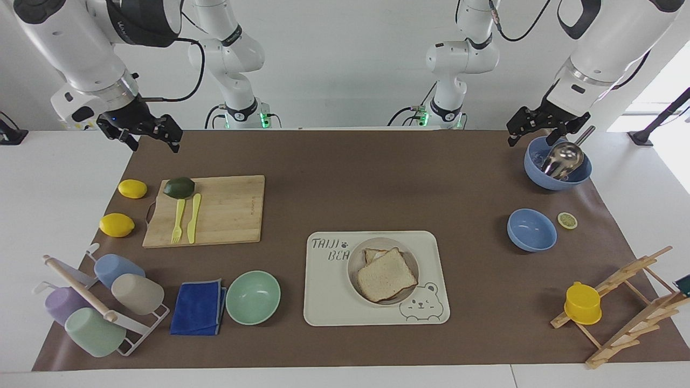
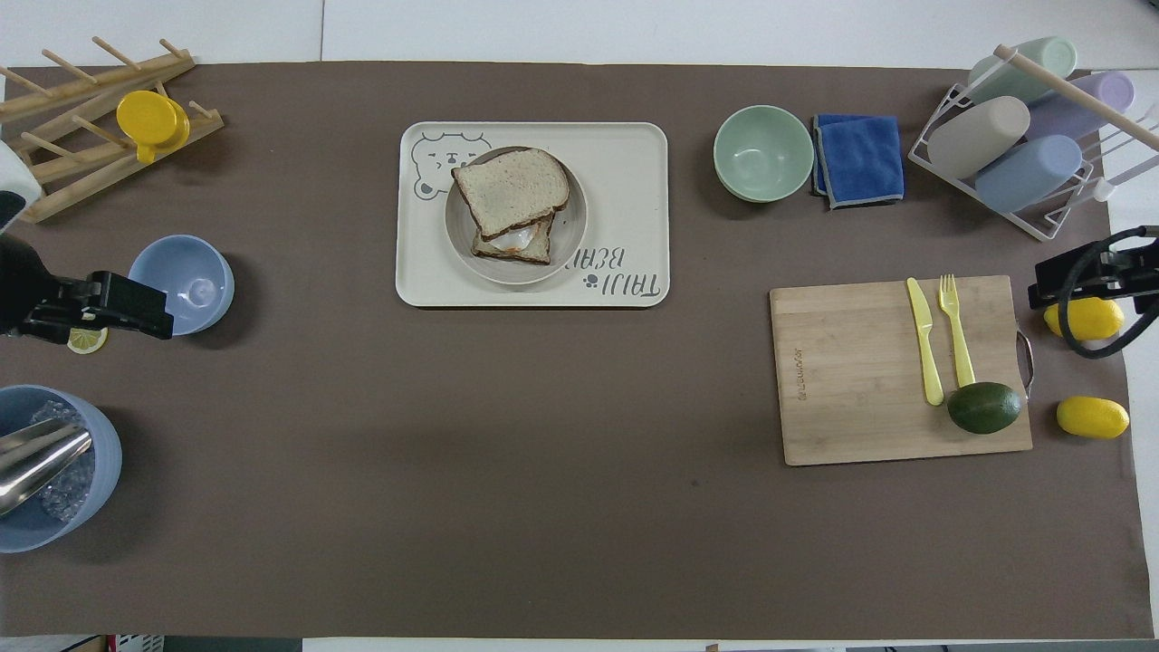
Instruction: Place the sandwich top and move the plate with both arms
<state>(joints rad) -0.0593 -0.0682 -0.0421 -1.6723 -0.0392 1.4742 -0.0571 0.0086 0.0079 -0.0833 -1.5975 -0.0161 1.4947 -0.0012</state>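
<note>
The sandwich top [image 1: 387, 275] [image 2: 512, 192], a plain bread slice, lies askew on an egg-topped toast [image 2: 516, 240] in the round beige plate [image 1: 353, 269] [image 2: 575, 231]. The plate sits on a cream bear tray [image 1: 329, 302] [image 2: 634, 163]. My left gripper [image 1: 531, 134] [image 2: 149, 308] hangs open and empty, high over the left arm's end of the table, by the blue bowl with a metal scoop [image 1: 558, 161]. My right gripper [image 1: 153, 141] [image 2: 1050, 285] waits open and empty, raised over the right arm's end, above the lemons.
A small blue bowl [image 1: 531, 230] and a lemon slice [image 1: 567, 220] lie under the left arm. A wooden rack with a yellow cup [image 1: 582, 303], a mint bowl [image 1: 253, 297], a blue cloth [image 1: 198, 307], a cup rack [image 1: 102, 304], and a cutting board [image 1: 215, 210] with avocado and cutlery also stand about.
</note>
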